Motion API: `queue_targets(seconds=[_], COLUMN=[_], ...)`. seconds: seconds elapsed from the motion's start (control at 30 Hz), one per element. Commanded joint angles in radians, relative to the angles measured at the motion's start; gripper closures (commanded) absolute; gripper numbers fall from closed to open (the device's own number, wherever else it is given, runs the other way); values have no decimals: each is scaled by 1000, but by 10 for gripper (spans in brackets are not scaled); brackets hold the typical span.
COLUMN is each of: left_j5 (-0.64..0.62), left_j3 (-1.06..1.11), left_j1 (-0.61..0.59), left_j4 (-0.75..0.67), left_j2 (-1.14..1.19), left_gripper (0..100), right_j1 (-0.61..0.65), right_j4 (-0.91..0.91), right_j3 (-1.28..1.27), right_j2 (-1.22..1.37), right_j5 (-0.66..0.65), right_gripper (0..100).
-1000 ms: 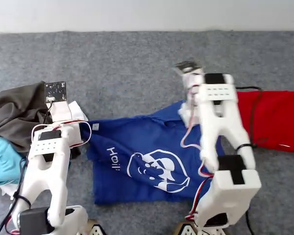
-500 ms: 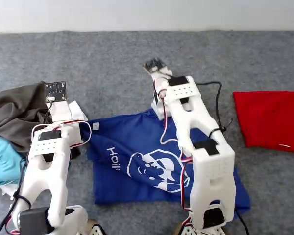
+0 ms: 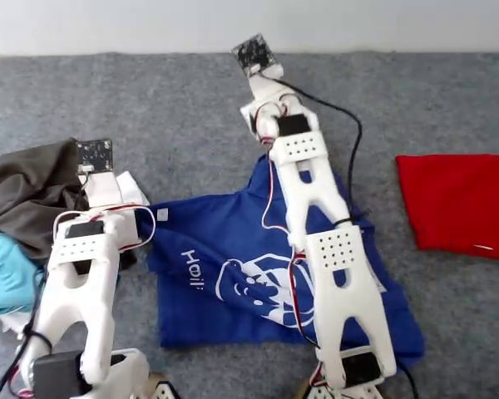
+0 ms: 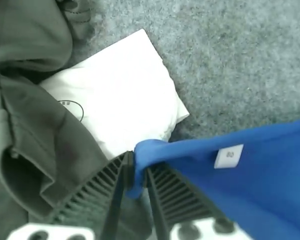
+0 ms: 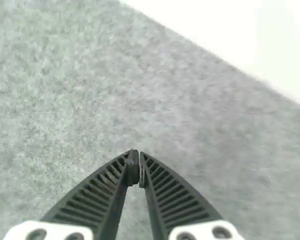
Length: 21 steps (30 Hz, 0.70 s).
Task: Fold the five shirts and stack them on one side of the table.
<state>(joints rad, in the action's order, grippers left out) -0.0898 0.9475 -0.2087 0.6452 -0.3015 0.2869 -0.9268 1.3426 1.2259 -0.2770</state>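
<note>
A blue shirt [image 3: 233, 274] with a white print lies spread in the middle of the grey table. My left gripper [image 4: 136, 172] is shut on the blue shirt's [image 4: 250, 170] corner, at the shirt's left edge beside the white shirt [image 4: 115, 110]. My right gripper [image 5: 136, 172] is shut with nothing in it, above bare carpet at the far side of the table. The right arm [image 3: 303, 191] stretches over the blue shirt toward the back. A red folded shirt [image 3: 457, 199] lies at the right. A dark grey shirt [image 3: 29, 191] and a light blue shirt [image 3: 0, 274] are heaped at the left.
The grey carpet [image 3: 166, 108] covers the table up to a white wall at the back. The left arm [image 3: 83, 283] stands at the front left. The heap of shirts crowds the left edge.
My right arm has swung left and stretched toward the back of the table, away from the red shirt. The blue shirt's far right part shifted. The left arm has kept still.
</note>
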Motion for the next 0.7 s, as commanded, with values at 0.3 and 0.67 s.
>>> queue_targets(seconds=[0.3,0.67], left_j5=[8,8], left_j3=[-38,-38], left_j1=[6,3], left_j4=[-3,-3], left_j2=[-2,-3], left_gripper=[987,987], right_j1=[-110,-168], right_j4=[-881,-872], right_j3=[319,-359], right_j2=[-47,-243], right_j5=[-91,-69], right_gripper=[983,985])
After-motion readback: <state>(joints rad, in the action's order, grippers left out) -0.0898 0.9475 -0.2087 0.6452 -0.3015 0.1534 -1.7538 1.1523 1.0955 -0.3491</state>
